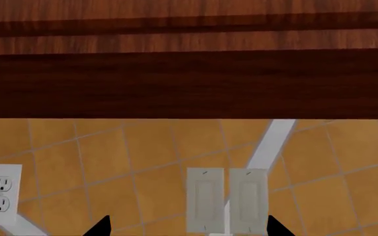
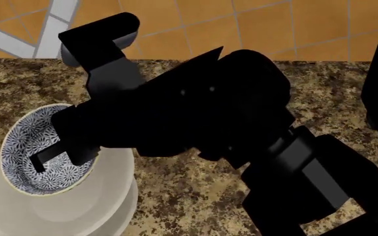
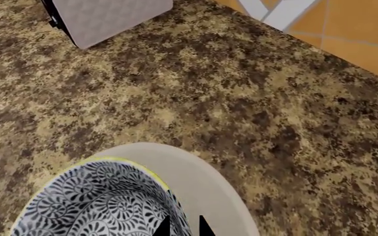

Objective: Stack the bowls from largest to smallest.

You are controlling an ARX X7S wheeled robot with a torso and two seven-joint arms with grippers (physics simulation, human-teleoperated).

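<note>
The small blue-and-white floral bowl [image 2: 31, 147] is tilted inside the top of the white bowls [image 2: 64, 209], which are nested at the counter's front left. My right gripper [image 2: 49, 153] is shut on the floral bowl's rim. In the right wrist view its tips [image 3: 183, 227] straddle the wall of the floral bowl [image 3: 97, 206], with a white bowl [image 3: 208, 187] under it. My left gripper [image 1: 189, 228] is open and empty and faces the wall. It does not show in the head view.
The speckled stone counter [image 2: 196, 196] meets an orange tiled wall [image 2: 261, 24]. A grey box-shaped appliance [image 3: 110, 17] stands on the counter beyond the bowls. The left wrist view shows a wooden cabinet [image 1: 189, 73], an outlet [image 1: 2, 194] and wall switches [image 1: 227, 199].
</note>
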